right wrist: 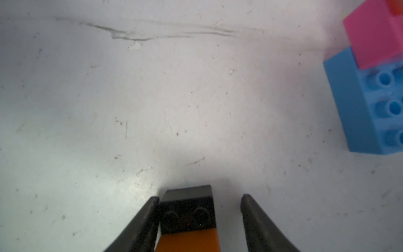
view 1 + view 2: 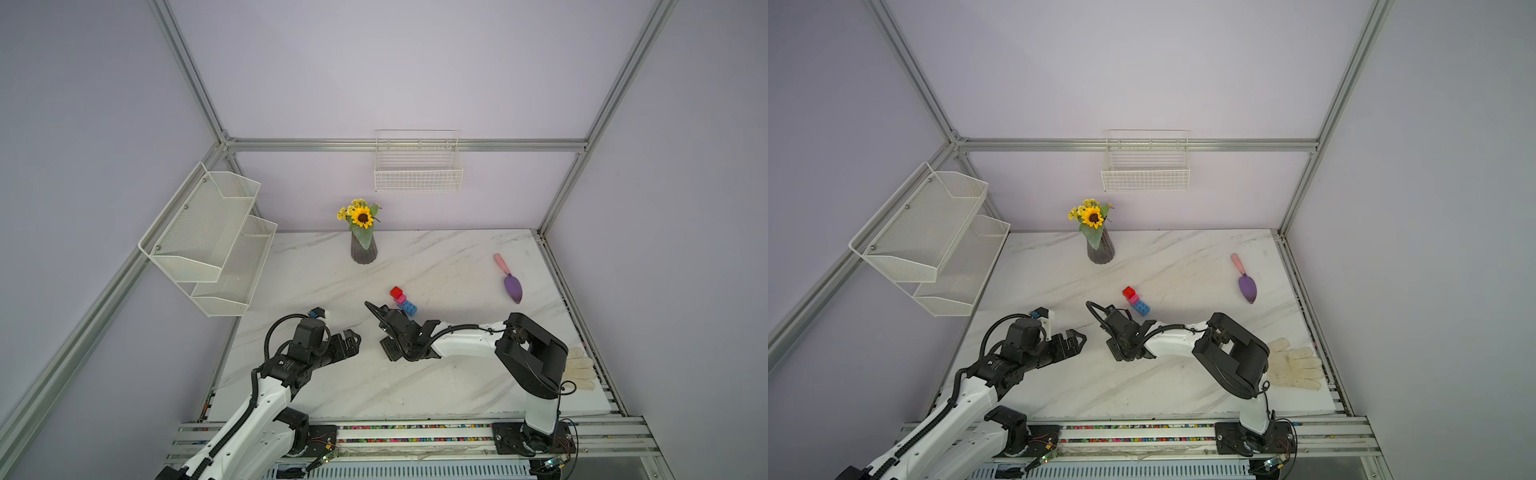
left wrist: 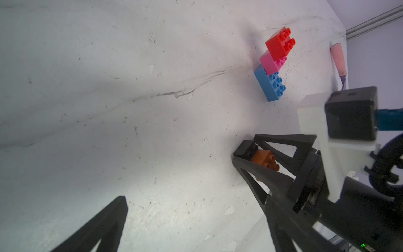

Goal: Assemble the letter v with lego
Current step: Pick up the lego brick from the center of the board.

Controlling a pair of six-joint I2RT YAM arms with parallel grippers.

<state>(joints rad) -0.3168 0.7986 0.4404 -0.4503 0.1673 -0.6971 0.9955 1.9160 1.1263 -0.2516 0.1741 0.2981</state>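
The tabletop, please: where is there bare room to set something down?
Bare: the back stretch between the vase and the trowel, and the near strip along the front rail. Crowded: the centre, where the right gripper straddles black-orange bricks beside the blue-pink-red stack.

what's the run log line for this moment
right gripper: open around black brick and orange brick, gap at one finger | left gripper: open, empty | blue brick, pink brick, red brick: stepped stack

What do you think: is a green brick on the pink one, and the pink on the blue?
No. It's the red brick on the pink brick, not a green one; pink is on the blue brick. See the left wrist view.
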